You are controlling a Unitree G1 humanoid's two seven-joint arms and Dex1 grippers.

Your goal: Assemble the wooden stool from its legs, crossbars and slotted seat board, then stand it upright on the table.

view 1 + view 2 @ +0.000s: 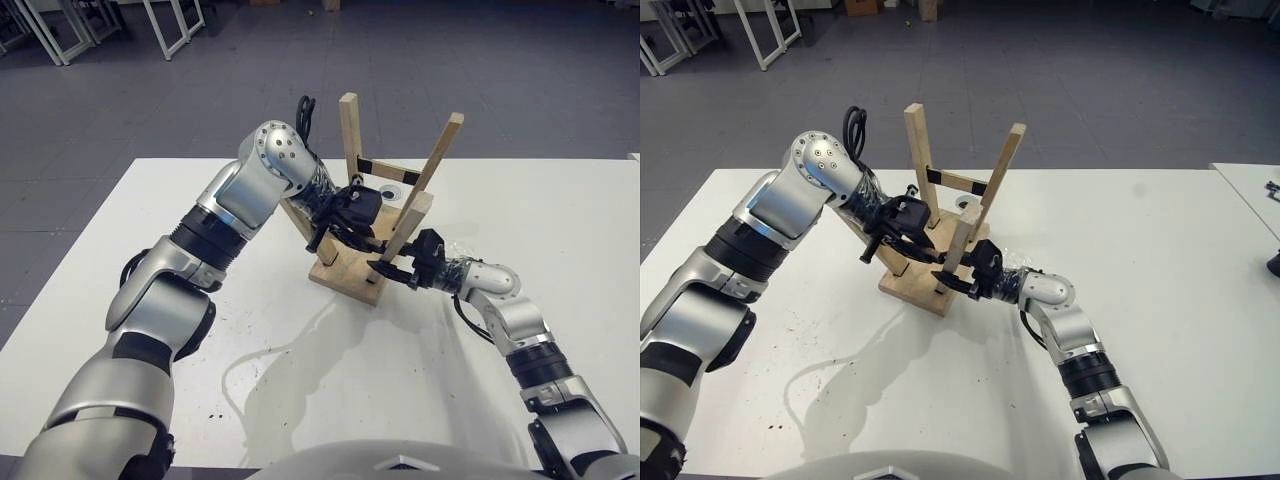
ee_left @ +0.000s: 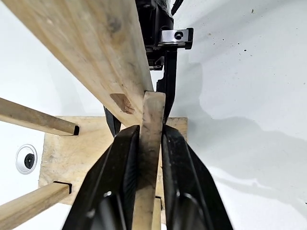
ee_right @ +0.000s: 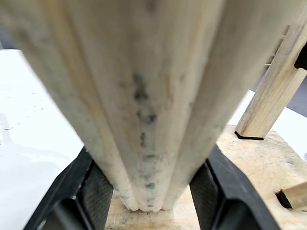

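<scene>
Two end effectors of mine meet at the upturned stool, which rests on its seat board in the middle of the white surface, nearer the far edge than the near one.

Closest to me, my right end effector sits low over the surface on the board's right side. Its fingers are clamped on the lower part of the gripped leg, above where that leg meets the board. From there the gripped leg leans up toward the far right corner.

Just beyond, my left end effector hangs over the board from the left. Its two black fingers pinch the thin crossbar between them. The tip of that crossbar touches the edge of the slanted leg, just beside a small notch cut in the wood. I cannot tell whether any of it sits in the notch.

Farther back, the upright leg stands nearly straight up from the board. The second crossbar, dark at both ends, bridges it and the other far leg.

A round grey grommet is set in the surface just past the board's far side. Beyond the far edge of the surface lies grey floor with white metal frames.
</scene>
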